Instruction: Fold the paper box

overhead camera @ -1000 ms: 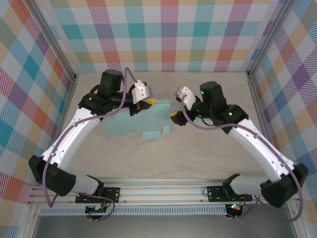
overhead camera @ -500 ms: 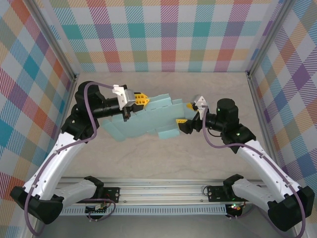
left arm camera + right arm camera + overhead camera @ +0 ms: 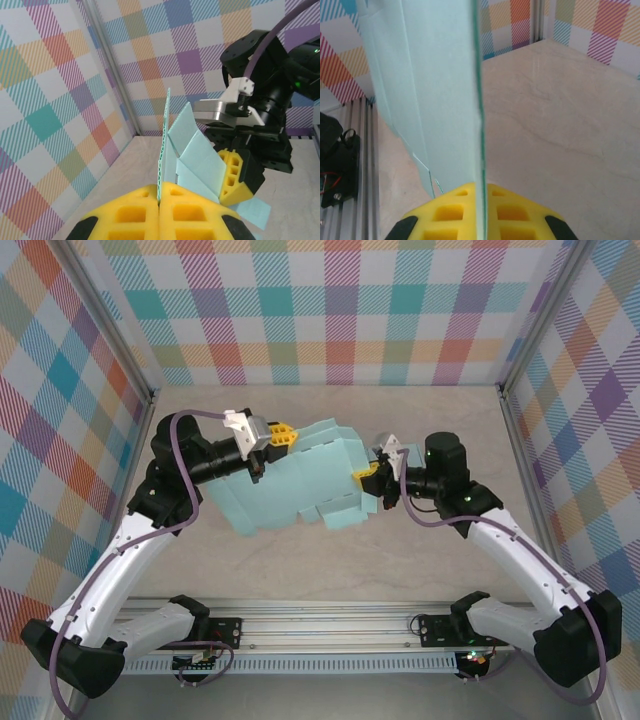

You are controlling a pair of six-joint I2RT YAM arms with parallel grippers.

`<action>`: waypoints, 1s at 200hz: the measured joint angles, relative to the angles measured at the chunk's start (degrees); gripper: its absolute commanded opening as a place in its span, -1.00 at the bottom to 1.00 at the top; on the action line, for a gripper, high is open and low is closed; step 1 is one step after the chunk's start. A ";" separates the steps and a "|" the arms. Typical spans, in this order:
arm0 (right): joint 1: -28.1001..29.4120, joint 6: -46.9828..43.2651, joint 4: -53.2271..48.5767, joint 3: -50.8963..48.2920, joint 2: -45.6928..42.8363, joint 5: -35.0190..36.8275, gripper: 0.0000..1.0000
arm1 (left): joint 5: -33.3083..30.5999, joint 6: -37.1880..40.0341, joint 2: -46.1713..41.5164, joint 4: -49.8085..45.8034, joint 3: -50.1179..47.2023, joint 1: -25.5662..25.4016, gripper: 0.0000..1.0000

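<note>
Both end effectors are clamped on the box (image 3: 300,488). The left end effector (image 3: 283,434) pinches its upper left edge, and the right end effector (image 3: 368,474) has its jaws closed on the right edge. A second ago the right one stood open just beside that edge; now it grips. Since then the left gripper (image 3: 150,530) has risen, and the sheet looks bigger and more tilted, raised off the table (image 3: 400,560) between the two arms. I see a pale teal card sheet, mostly unfolded, with a stepped lower edge. From the left wrist it runs edge-on, with flaps (image 3: 197,160) splayed off to one side.
</note>
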 measured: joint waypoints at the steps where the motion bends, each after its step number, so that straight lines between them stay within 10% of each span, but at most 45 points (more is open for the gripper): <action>1: 0.00 0.00 -0.22 0.09 0.00 0.00 -1.00 | -0.07 0.02 -0.02 -0.04 0.02 0.00 -0.57; 40: 0.04 -4.85 -13.22 11.19 2.29 0.74 -1.00 | -4.00 3.41 -0.07 -6.64 1.81 0.42 0.23; 146: 3.76 -14.43 -47.32 36.41 15.78 6.62 -1.00 | -5.55 18.56 10.93 -28.94 18.69 1.25 0.27; 200: 4.42 -16.70 -54.62 41.86 19.69 8.24 -1.00 | -6.91 20.63 12.83 -30.53 18.38 1.25 -0.14</action>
